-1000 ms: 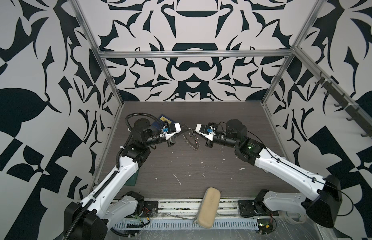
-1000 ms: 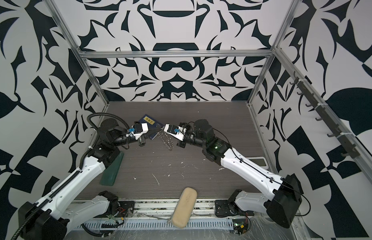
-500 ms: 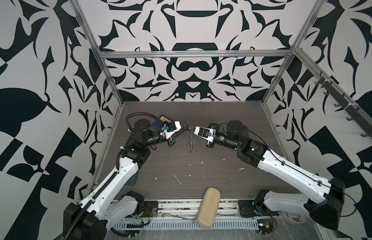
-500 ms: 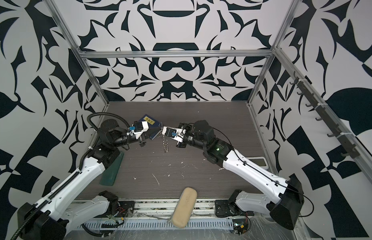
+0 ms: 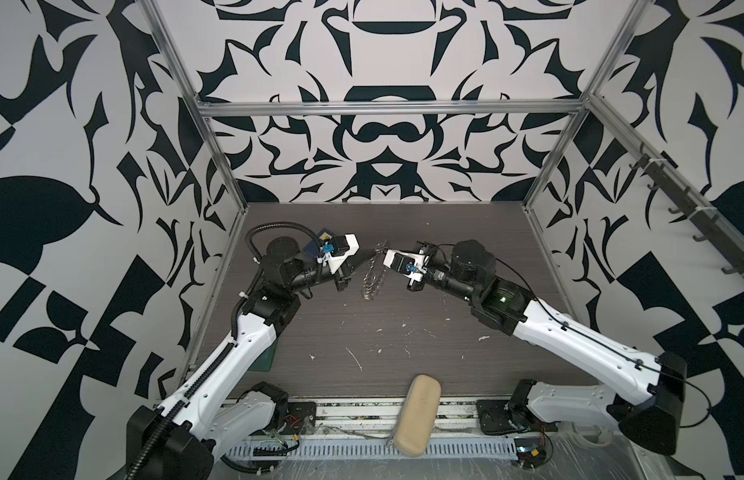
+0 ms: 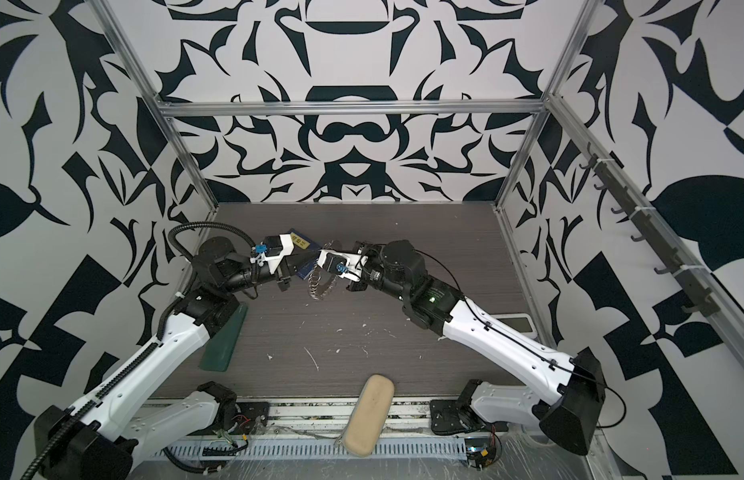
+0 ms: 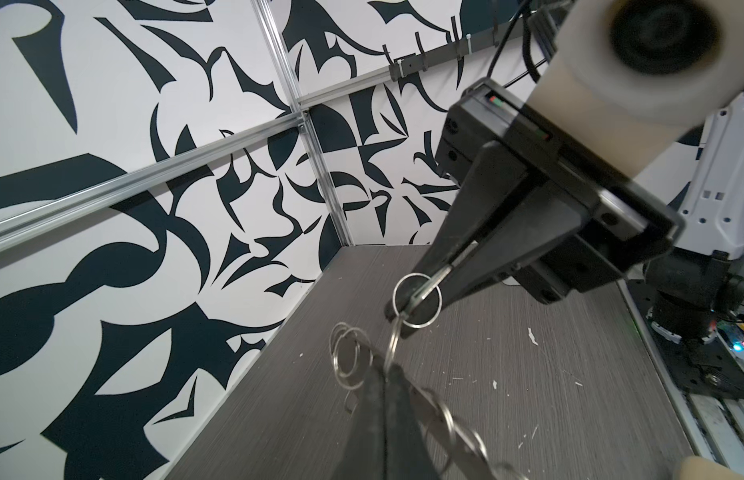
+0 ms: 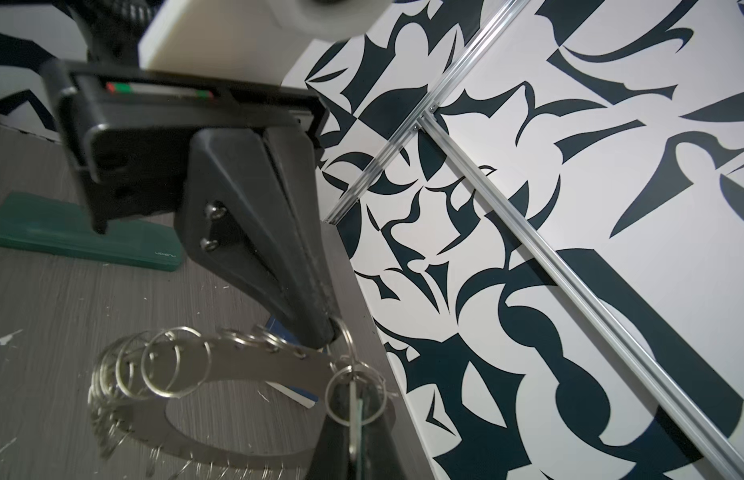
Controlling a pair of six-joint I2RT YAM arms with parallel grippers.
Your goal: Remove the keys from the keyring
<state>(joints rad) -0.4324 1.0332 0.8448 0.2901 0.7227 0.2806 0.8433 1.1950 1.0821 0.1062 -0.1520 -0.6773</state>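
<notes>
Keyring and key were held up between the two claws, clear of the table and toward its back. The left gripper was clenched on the keyring's rim, and the grey plate hung down from that grip. The right gripper was clamped on the key, with a small split ring looped around it. A green case lay by the left arm, and a beige case at the front edge.

Grey keyring, dark green case, beige pouch
</notes>
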